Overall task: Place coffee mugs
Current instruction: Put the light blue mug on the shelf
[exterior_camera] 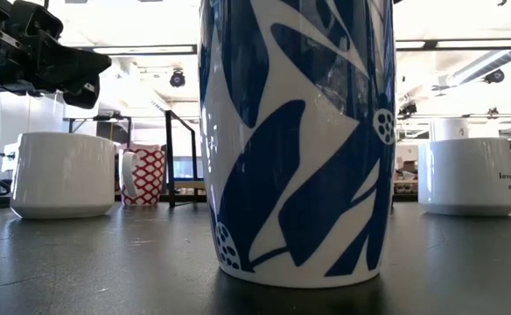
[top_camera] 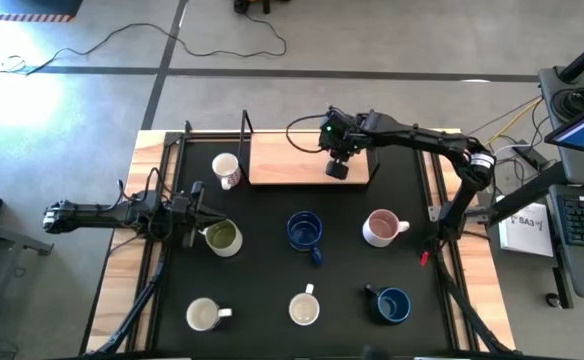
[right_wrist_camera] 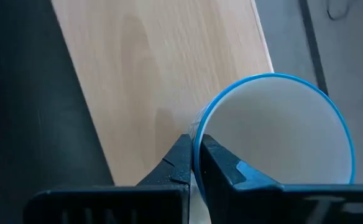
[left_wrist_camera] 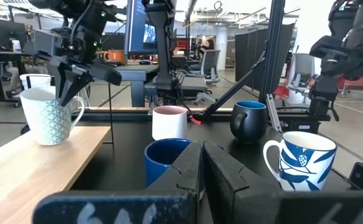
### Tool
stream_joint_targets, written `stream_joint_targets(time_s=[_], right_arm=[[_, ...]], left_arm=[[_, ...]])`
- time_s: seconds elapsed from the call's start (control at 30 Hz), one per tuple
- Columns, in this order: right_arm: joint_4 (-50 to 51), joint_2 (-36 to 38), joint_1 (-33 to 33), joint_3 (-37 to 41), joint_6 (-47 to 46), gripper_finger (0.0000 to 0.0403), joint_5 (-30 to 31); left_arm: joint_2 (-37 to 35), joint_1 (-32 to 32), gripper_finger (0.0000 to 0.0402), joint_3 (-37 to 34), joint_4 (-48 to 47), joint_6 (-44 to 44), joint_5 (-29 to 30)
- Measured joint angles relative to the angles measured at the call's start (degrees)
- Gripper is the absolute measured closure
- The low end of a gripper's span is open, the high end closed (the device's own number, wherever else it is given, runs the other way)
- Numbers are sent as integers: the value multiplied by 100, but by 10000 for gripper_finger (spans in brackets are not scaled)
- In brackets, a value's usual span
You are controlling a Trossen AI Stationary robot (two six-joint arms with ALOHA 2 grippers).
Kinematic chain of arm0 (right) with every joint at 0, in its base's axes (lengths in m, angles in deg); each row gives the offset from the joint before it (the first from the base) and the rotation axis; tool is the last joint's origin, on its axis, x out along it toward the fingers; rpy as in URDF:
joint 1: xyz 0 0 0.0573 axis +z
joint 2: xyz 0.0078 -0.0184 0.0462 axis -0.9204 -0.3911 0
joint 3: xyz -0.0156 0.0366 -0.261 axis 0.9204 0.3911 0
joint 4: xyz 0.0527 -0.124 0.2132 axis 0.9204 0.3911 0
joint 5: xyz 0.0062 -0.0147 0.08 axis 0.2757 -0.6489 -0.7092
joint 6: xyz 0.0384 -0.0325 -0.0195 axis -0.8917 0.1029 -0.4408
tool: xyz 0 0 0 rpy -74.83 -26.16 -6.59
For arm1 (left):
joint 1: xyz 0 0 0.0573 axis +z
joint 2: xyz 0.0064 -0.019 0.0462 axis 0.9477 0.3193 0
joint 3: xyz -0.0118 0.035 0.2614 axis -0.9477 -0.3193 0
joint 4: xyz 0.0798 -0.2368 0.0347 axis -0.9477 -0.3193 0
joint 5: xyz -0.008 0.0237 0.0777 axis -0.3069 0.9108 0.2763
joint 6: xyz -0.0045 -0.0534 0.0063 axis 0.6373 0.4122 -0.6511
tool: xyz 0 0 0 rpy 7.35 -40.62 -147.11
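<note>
Pinching a patterned mug's [left_wrist_camera: 48, 115] rim, the right claw [right_wrist_camera: 195, 163] hovers over a wooden board [top_camera: 292, 160] — left claw [left_wrist_camera: 201, 163] closed.

**Robot body: two dark arms, matte black grippers**

Left arm [top_camera: 102, 214]: black, slim jointed links, bulkier rounded end at the base side, black cables running off beside it. Left gripper [left_wrist_camera: 201, 177]: matte black, blocky wedge-shaped fingers [left_wrist_camera: 181, 174] with angular facets, flat dark bar across below them.

Right arm [top_camera: 422, 140]: black tubular links, a pale band with markings at the elbow joint, small green light on the wrist housing, thin cable looped near it. Right gripper [right_wrist_camera: 196, 163]: same matte black tapered fingers [right_wrist_camera: 176, 163], flat bar beneath.
</note>
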Motion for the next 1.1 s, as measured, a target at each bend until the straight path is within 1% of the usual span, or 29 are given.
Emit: stream_joint_targets(time_s=[0.37, 0.6, 0.87, 1.0, 1.1], right_arm=[[-115, 33, -343, 0, 2006, 393, -1372], [-93, 33, -595, 0, 2648, 393, -1342], [-52, 33, -928, 0, 2671, 393, -1375], [-57, 33, -1000, 0, 2671, 389, -1618], [-58, 33, -998, 0, 2643, 386, -1633]], left_arm=[[1, 0, 402, 0, 1, 1, -1], [0, -1, 402, 0, -1, 1, 1], [0, -2, 402, 0, -1, -1, 2], [2, -2, 402, 0, 1, 1, 0], [1, 0, 402, 0, 0, 0, 1]])
